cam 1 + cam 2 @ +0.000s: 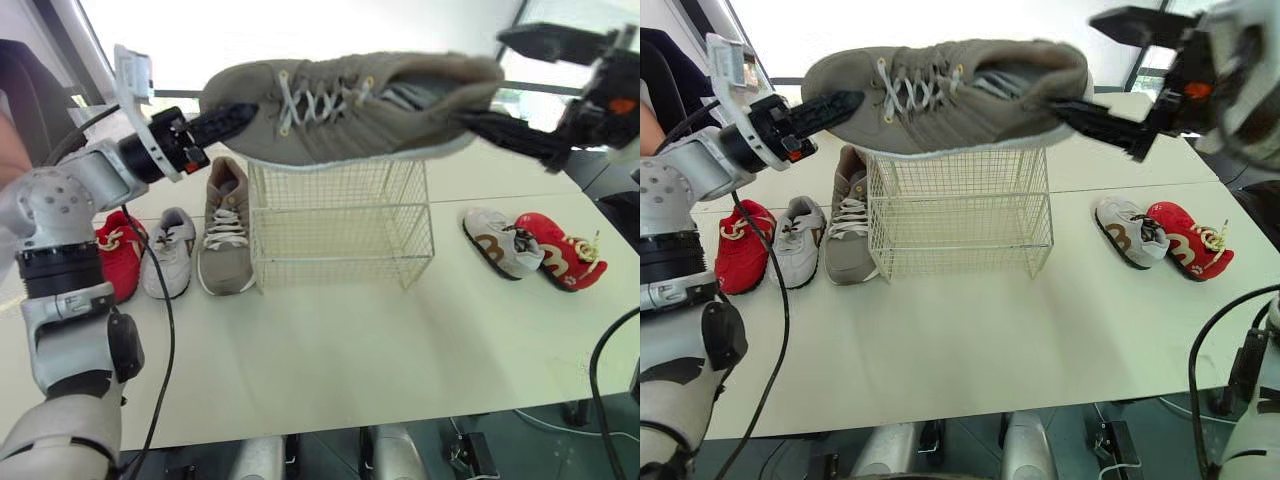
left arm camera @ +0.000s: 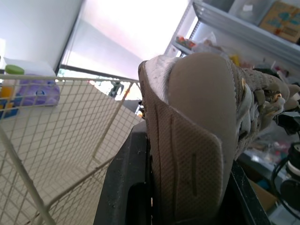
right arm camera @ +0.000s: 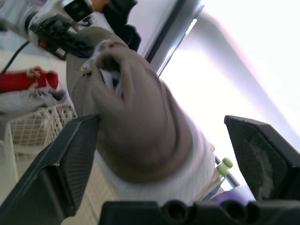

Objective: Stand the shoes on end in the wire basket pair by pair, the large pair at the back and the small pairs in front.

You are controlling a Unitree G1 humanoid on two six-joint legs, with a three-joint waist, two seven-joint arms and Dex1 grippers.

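**Shoe (image 1: 350, 105) held level above wire basket (image 1: 340, 220)**

Your left gripper (image 1: 238, 117) pinches the toe of this large grey shoe. Your right gripper (image 1: 483, 80) is spread wide at the heel, over the right side of the desk (image 1: 330, 350). Next, likely tip it on end and lower it to the basket's back.

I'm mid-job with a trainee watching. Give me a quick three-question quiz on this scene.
1. True or false: the wire basket already holds a shoe.
2. The left gripper grips the raised taupe shoe at its: A) heel B) toe C) laces.
3. Fill in: ___ shoes lie on the table to the robot's left of the basket.
Key: 1 false; 2 B; 3 three (red shoe, white shoe, second taupe shoe).
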